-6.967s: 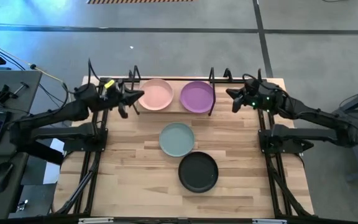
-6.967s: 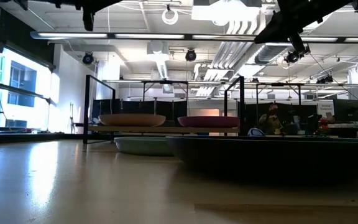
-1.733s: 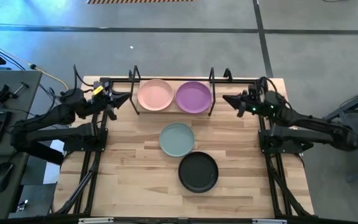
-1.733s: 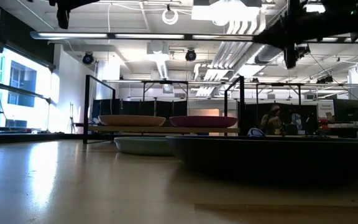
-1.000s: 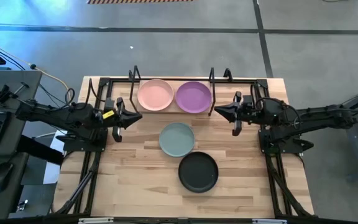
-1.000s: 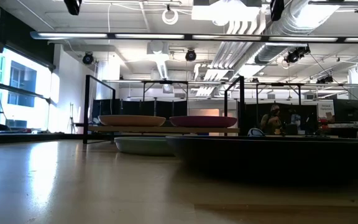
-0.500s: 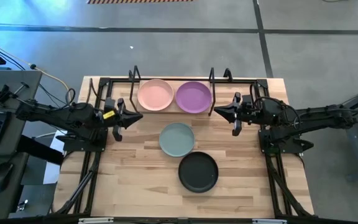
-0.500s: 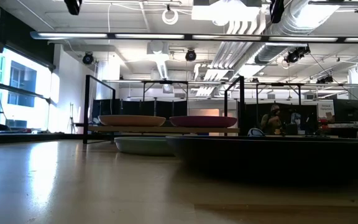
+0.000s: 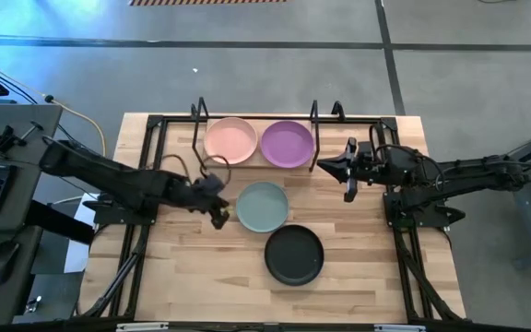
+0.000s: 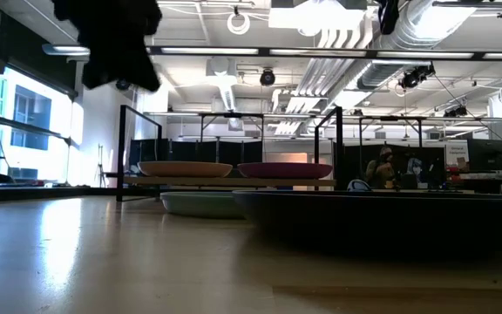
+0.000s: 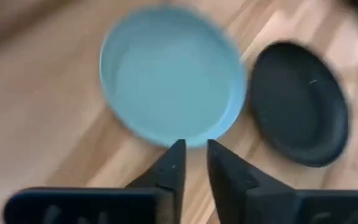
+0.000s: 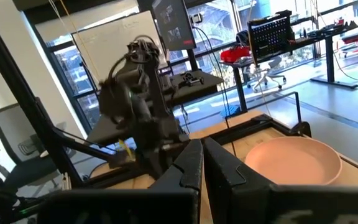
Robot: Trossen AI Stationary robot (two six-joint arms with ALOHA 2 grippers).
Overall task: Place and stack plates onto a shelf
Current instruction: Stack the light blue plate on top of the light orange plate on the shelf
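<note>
The left hand [image 9: 218,210], fingers nearly closed and empty, nears the pale blue-green plate [image 9: 263,206] on the surface [image 9: 182,267]; seemingly too narrow, it may shove the plate into the black plate [image 9: 294,255].

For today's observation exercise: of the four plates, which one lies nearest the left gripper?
The pale blue-green plate, on the tabletop just beside the left gripper. The black plate lies farther off, and the pink plate and purple plate sit on the shelf.
</note>
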